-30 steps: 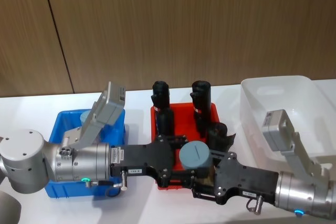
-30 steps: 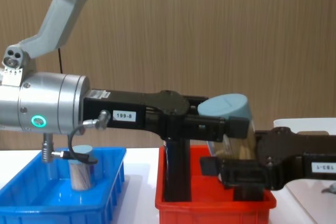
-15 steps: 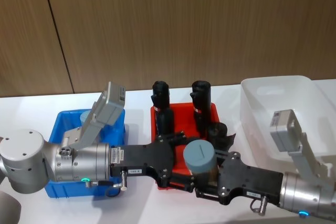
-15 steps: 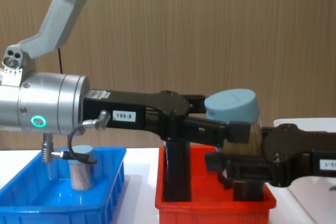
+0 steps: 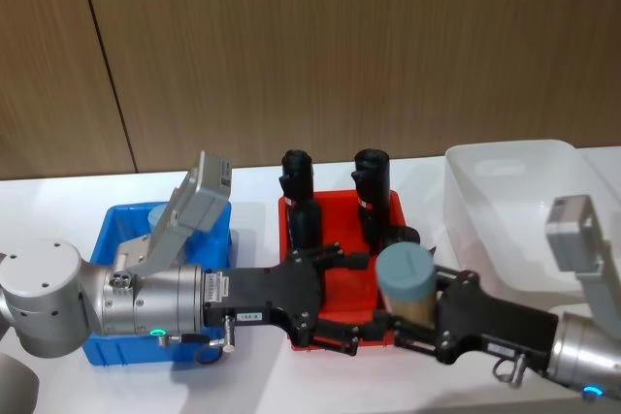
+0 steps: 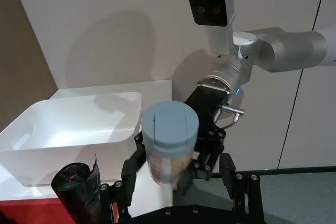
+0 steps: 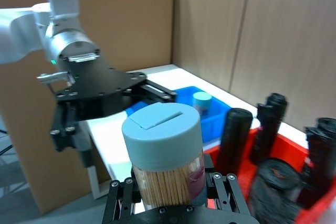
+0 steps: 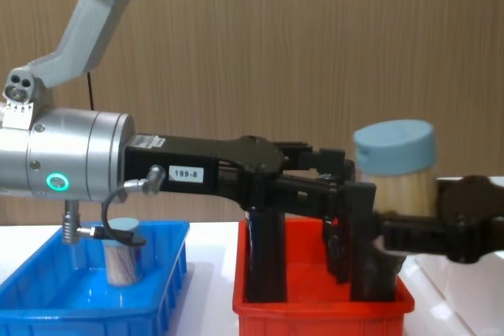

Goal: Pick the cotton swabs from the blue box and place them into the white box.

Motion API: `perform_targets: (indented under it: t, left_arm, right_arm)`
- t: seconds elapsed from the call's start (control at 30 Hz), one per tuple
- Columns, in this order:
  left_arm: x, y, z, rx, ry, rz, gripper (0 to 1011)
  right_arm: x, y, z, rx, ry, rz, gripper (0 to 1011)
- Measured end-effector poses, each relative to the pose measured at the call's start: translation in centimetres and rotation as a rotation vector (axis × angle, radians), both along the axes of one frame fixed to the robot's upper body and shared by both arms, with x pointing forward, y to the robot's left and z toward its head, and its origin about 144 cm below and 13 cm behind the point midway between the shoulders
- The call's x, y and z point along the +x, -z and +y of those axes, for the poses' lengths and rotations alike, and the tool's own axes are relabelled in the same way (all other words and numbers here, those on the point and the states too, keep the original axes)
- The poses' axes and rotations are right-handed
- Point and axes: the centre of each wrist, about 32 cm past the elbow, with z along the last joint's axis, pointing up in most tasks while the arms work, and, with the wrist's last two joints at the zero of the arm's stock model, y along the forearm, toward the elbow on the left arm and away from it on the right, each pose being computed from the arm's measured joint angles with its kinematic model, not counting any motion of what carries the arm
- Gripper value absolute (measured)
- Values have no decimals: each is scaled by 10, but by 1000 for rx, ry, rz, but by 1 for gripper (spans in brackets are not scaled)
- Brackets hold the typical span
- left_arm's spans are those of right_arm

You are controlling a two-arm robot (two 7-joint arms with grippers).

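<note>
From the head, the right gripper (image 5: 417, 312) is clamped on a swab jar (image 5: 406, 269) and holds it upright in the air above the front right corner of the red bin (image 5: 335, 208), between the blue box (image 5: 114, 232) on the left and the white box (image 5: 514, 203) on the right. The left gripper (image 5: 351, 300) is just beside it, jaws spread and empty. That fits a hand-over (each arm serving the box on its own side), with the carry to the white box not yet made. In the left wrist view, the jar (image 6: 169, 145) hangs lid-up in the right arm's fingers (image 6: 202, 157), with the white box (image 6: 73, 124) behind it and nothing showing on its floor. In the right wrist view, the swab sticks show through the clear wall above that gripper's own jaws. A second swab jar (image 7: 202, 102) stands in the blue box beyond the black rolls (image 7: 235, 136), so more picking is probably needed. From the chest, the held jar (image 8: 394, 167) rides well above the red bin's rim, presumably to clear the rolls, while the second jar (image 8: 122, 253) waits upright in the blue box.
</note>
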Motion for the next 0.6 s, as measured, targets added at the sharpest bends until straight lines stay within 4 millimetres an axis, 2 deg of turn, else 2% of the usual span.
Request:
perform_targets:
  t: [0.6]
  left_arm:
    - [0,0,0,0,0,0,1004]
  right_arm:
    - [5,3,-43,37,238,19,647]
